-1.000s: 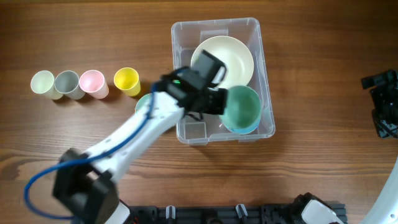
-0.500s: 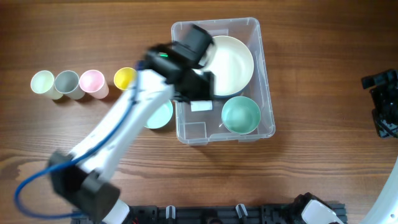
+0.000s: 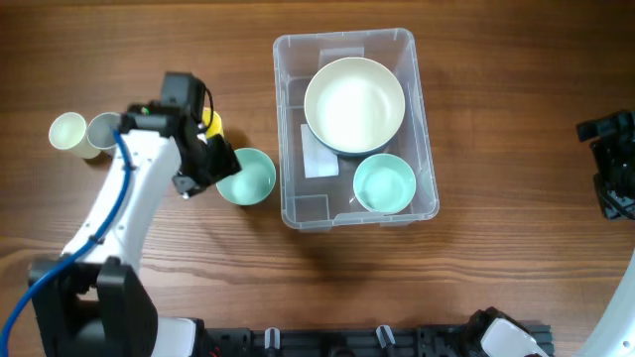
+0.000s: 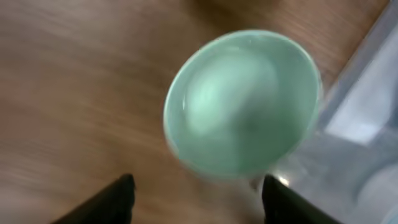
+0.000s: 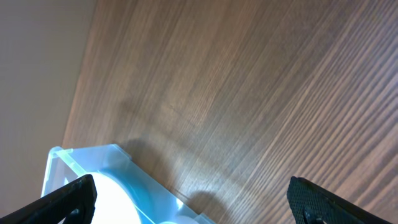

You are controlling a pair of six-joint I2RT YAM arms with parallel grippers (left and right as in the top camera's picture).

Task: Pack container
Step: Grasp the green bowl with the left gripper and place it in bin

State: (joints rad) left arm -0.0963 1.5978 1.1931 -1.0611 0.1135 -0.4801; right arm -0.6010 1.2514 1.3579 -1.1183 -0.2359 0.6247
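Over the wooden bench (image 3: 496, 79), brown with a clear grain, the container (image 3: 342, 38) sits just to 1 o'clock of the middle. It is a see-through plastic box with rounded corners and a soft rolled rim. Its mouth faces straight up and its long axis runs from 12 to 6 o'clock. A white label (image 3: 319, 157) lies on the floor toward the 9 o'clock wall.

Inside, a big cream bowl (image 3: 354, 104), round and smooth, fills the 12 o'clock half. A small mint bowl (image 3: 384, 183) sits at the 5 o'clock corner, also mouth up.

Out on the bench, a second mint bowl (image 3: 248, 177) stands just beside the container's 9 o'clock wall; whether they touch is hard to call. The left claw (image 3: 203, 164) hangs at that bowl's 9 o'clock rim. The left wrist view is blurred, but there the black fingers are spread wide with nothing gripped, and the glossy bowl lies just past the tips.

At 9 o'clock on the bench stand a cream cup (image 3: 67, 131) and a grey cup (image 3: 104, 129), with a yellow cup (image 3: 210, 124) half hidden behind the white arm.

Far off at 3 o'clock, the right claw (image 5: 189, 186) holds its fingers wide apart and empty above bare wood. One corner of the clear box shows at 7 o'clock in the right wrist view.
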